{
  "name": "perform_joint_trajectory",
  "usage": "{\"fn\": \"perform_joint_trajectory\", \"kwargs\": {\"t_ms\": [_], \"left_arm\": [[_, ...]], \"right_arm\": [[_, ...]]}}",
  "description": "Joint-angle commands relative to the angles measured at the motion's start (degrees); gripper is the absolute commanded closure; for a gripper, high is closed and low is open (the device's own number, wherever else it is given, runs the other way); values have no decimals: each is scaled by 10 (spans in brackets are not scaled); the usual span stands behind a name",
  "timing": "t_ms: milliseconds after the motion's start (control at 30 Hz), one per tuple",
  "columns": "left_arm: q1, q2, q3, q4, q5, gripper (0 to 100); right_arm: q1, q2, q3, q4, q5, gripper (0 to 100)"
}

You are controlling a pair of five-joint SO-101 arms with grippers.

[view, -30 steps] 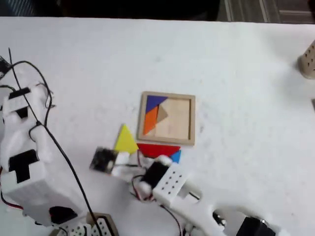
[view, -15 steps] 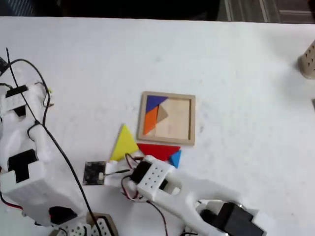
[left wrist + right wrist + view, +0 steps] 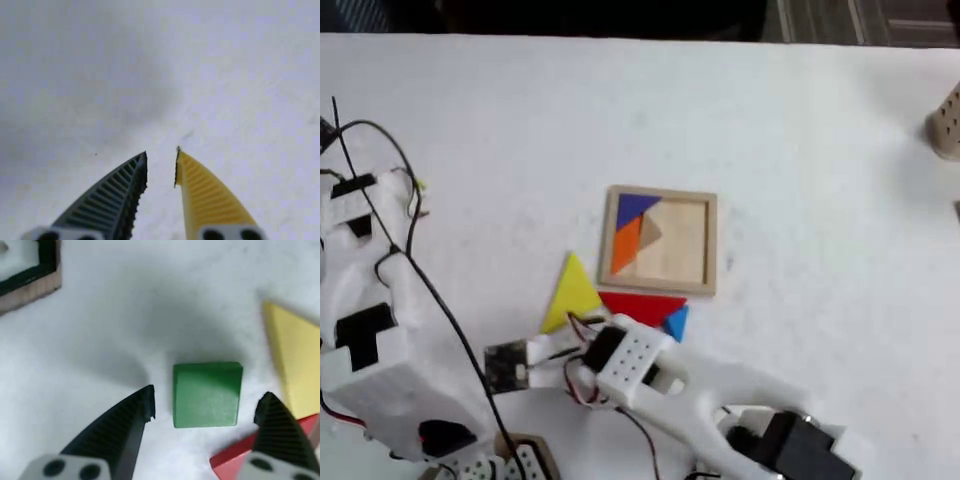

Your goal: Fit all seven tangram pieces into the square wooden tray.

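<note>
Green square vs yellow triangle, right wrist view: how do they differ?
Shape and colour: the green square has four sides, the yellow triangle three.
Position: the green square lies between the right gripper's open jaws. The yellow triangle lies outside them, beside one jaw.
Framing: the green square shows whole, while the yellow triangle is cut off at the picture's edge.
Shared: both lie flat on the white table, outside the wooden tray.

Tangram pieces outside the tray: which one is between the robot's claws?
The green square, lying flat between the right gripper's open fingers. The yellow triangle and red triangle lie off to one side.
</note>
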Motion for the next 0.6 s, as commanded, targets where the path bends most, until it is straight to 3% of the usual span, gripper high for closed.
{"fn": "perform_joint_trajectory", "kwargs": {"t_ms": [0,300,533,567], "left_arm": [[-3,-5,-33,5,4,868],[-3,-5,-33,5,4,868],[6,-5,-33,5,3,868],[7,-5,-33,5,3,868]], "right_arm": [[-3,0,-29,4,25,687],[-3,157,-171,112,34,704],[-3,185,-202,131,-16,986],[-1,185,-201,133,-24,982]]}}
